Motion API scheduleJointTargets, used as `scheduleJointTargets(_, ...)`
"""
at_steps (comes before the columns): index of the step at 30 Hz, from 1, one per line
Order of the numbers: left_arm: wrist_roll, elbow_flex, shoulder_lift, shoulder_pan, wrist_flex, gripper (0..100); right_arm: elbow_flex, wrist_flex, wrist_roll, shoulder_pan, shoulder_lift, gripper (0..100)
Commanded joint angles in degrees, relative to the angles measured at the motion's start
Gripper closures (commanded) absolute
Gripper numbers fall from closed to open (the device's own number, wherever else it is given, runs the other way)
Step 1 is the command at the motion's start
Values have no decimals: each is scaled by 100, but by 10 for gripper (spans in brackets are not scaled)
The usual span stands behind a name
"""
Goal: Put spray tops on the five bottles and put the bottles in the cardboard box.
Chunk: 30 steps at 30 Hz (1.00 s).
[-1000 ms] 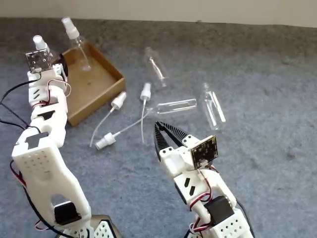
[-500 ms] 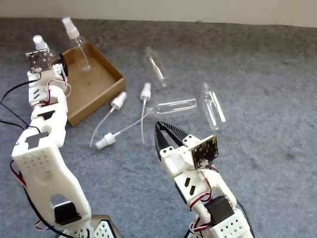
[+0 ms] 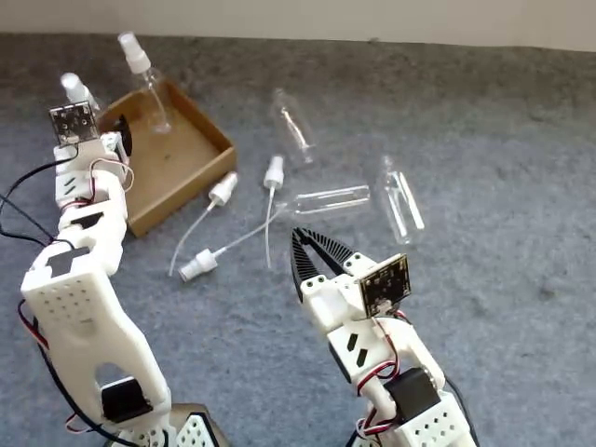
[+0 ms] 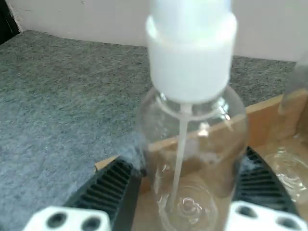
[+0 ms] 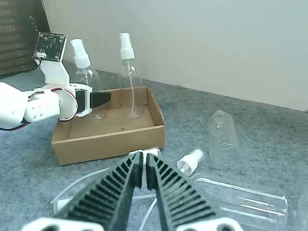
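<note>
My left gripper (image 4: pixel 185 192) is opening around a clear bottle (image 4: pixel 192 139) fitted with a white spray top (image 3: pixel 74 88), upright at the left corner of the cardboard box (image 3: pixel 182 166). A second topped bottle (image 3: pixel 147 82) stands in the box's far corner. Three open bottles lie on the carpet: one (image 3: pixel 292 125) far off, one (image 3: pixel 331 198) in the middle, one (image 3: pixel 401 209) to the right. Three loose spray tops (image 3: pixel 224 188) (image 3: pixel 273 171) (image 3: pixel 199 264) lie between the box and my right gripper (image 3: pixel 305 253), which rests shut on nothing just short of them.
Grey carpet (image 3: pixel 484 112) covers the table, with free room to the right and at the far side. A pale wall (image 5: pixel 216 43) rises behind the box. The left arm's white links (image 3: pixel 79 279) stand along the box's near left side.
The left gripper with its bottle has shifted slightly toward the near side and the bottle's top leans a little. The right arm has not moved.
</note>
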State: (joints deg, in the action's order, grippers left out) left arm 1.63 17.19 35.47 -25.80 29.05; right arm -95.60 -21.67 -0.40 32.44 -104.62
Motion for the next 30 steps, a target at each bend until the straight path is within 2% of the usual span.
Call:
scheduleJointTargets(1, -35, -48, -136, -66, 18, 748, -1015, -22, -18, -119, -66, 983)
scheduleJointTargets(14, -35, 13, -321, -75, -79, 746, -1015, -22, -9, -119, -66, 983)
scheduleJointTargets(17, -35, 154, -681, -48, -404, 739, -1015, -22, -9, -119, -66, 983)
scheduleJointTargets(23, -35, 233, -1191, -57, -1371, 627, -1015, -22, -9, -119, -66, 983)
scheduleJointTargets(30, -35, 242, -1745, -180, -2242, 624, -1015, -22, -9, -127, -57, 983)
